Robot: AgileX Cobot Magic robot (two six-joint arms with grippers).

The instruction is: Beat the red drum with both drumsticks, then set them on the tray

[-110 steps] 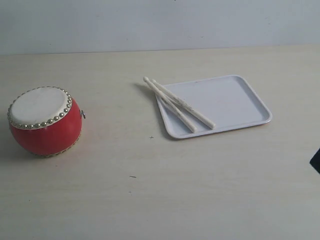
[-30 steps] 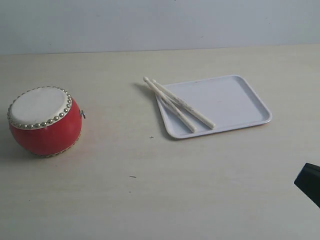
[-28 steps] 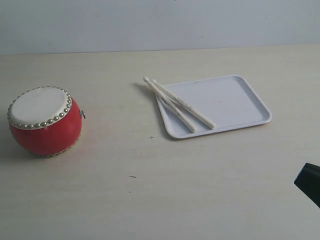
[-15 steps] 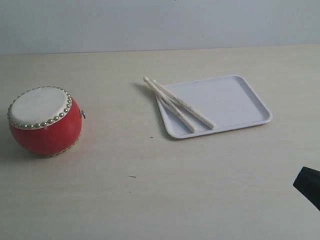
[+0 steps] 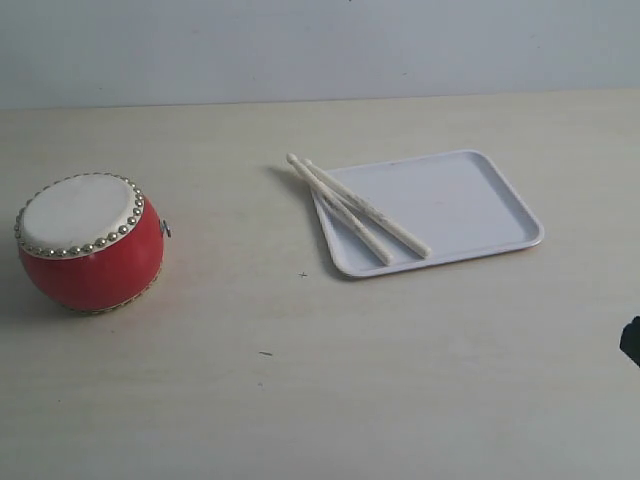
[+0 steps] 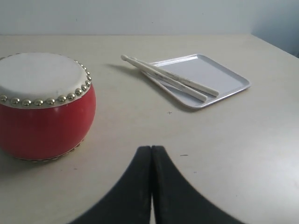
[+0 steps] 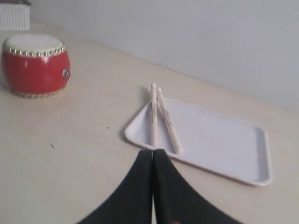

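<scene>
While your right gripper (image 7: 153, 156) and left gripper (image 6: 151, 151) are both shut, drumsticks (image 7: 153, 116) lie ahead of right one, long axis pointing away; red drum (image 6: 44, 116) nearer left.

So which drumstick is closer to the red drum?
The outer drumstick, lying by the edge of the tray that faces the red drum; the other drumstick lies further in.

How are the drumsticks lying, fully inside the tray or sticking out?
Sticking out: the drumsticks lie across the rim of the tray, thick ends inside, tips beyond it.
</scene>
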